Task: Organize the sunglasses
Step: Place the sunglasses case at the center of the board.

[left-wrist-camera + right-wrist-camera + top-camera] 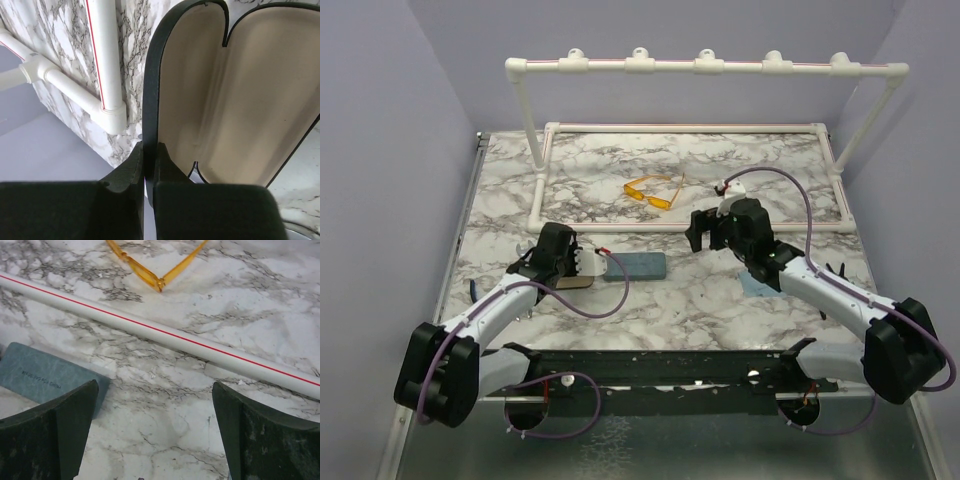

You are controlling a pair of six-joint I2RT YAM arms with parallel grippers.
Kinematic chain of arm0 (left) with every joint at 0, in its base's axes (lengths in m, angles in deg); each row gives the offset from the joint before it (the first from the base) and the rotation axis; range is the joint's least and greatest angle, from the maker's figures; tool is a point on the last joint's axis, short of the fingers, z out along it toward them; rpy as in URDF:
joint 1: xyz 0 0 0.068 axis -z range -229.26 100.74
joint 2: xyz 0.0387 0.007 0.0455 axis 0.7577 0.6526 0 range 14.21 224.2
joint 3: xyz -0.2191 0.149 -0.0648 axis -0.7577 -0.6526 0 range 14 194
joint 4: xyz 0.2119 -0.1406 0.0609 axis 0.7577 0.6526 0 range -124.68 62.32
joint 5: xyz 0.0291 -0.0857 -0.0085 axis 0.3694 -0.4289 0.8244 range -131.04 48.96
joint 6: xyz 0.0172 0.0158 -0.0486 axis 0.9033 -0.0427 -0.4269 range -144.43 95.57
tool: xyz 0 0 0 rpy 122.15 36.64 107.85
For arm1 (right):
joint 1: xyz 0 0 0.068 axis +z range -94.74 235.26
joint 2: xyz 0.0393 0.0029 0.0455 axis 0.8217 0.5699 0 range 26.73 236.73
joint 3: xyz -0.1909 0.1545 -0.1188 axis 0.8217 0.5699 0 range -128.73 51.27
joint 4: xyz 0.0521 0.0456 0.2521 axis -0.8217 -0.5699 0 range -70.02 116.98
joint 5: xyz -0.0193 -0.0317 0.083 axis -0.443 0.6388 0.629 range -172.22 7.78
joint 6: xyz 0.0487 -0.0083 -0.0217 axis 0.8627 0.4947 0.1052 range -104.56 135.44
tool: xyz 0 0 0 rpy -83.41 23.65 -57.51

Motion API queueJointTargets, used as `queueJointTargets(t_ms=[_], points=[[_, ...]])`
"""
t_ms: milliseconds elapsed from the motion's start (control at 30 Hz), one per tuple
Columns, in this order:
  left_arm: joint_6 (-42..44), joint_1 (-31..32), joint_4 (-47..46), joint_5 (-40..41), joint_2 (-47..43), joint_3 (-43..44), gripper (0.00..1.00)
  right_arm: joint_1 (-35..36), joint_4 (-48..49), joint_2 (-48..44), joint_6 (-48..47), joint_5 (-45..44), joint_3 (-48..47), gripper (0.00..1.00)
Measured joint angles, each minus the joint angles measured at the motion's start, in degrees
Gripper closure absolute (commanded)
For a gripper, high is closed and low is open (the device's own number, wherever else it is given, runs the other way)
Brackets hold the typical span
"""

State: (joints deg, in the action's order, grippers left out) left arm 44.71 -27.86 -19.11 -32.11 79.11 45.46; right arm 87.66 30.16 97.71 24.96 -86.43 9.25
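Note:
The yellow-orange sunglasses (650,193) lie on the marble table inside the white pipe frame, folded-out arms showing; in the right wrist view the sunglasses (150,277) sit just beyond the pipe. My right gripper (705,232) hovers on the near side of that pipe, jaws wide open with nothing between them (155,405). My left gripper (575,270) at the left is shut on the rim of an open black case (150,90), whose tan lining (240,100) holds nothing.
A grey-blue rectangular case (642,266) lies between the two grippers, its corner beside my right gripper's left finger (45,374). A low white pipe (165,335) crosses in front of the sunglasses. A tall pipe rack (705,66) stands at the back.

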Motion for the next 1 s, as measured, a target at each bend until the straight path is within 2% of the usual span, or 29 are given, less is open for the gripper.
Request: queueJointTargets(t_ms=[167,400,600,700,867,1000], points=[[2.8,-0.7,-2.1,-0.3,1.5,0.0,1.0,-0.9,-2.5,-0.1,1.4,-3.3,1.4,0.0],[3.3,-0.7,-3.2,-0.7,1.8,0.0,0.62,-2.3,-6.1,-0.1,3.7,-7.1,1.8,0.0],[2.4,-0.7,-1.6,-1.4,1.0,0.0,0.52,-5.1,-11.0,-0.1,10.3,-15.6,2.2,0.01],[1.9,-0.7,0.1,-2.0,-0.6,0.1,0.47,-5.9,-13.6,-0.6,12.7,-17.0,2.6,0.09],[0.4,-0.7,4.3,-3.6,-2.5,3.0,0.36,-6.6,-19.4,-1.7,17.7,-17.5,2.7,0.39],[-1.1,-0.7,6.9,-6.1,-5.5,5.5,0.32,-6.6,-25.2,-2.1,21.8,-17.5,2.7,0.51]])
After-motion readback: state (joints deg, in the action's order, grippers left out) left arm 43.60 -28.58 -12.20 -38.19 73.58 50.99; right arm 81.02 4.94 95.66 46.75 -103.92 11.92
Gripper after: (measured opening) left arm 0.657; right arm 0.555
